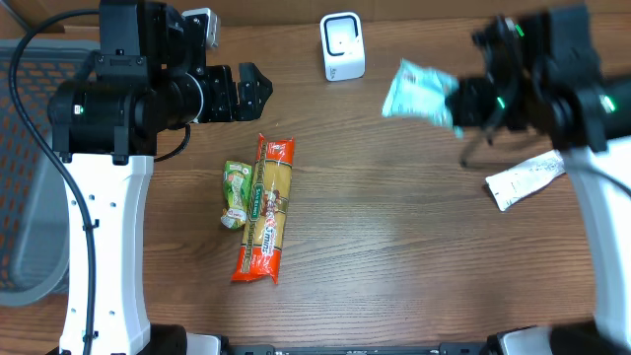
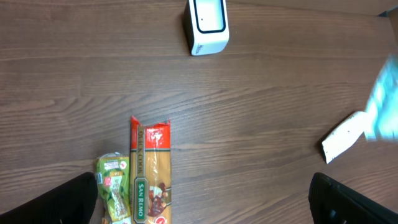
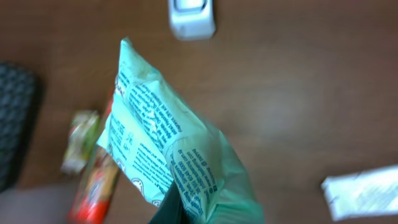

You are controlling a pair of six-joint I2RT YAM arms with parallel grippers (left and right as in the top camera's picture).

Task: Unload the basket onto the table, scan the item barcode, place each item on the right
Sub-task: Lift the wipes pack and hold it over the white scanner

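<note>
My right gripper (image 1: 455,104) is shut on a mint-green printed packet (image 1: 419,91), held in the air to the right of the white barcode scanner (image 1: 342,46). In the right wrist view the packet (image 3: 168,149) fills the middle, small print facing the camera, and hides most of the fingers; the scanner (image 3: 192,17) lies beyond it. No barcode is legible. My left gripper (image 1: 246,94) hangs open above the table's back left, holding nothing; its view shows the scanner (image 2: 207,26) at the top and the packet (image 2: 385,99) as a blur at the right edge.
A long orange pasta packet (image 1: 266,207) and a small green snack packet (image 1: 235,192) lie side by side left of centre. A white packet (image 1: 525,179) lies at the right. A grey mesh basket (image 1: 25,197) stands off the left edge.
</note>
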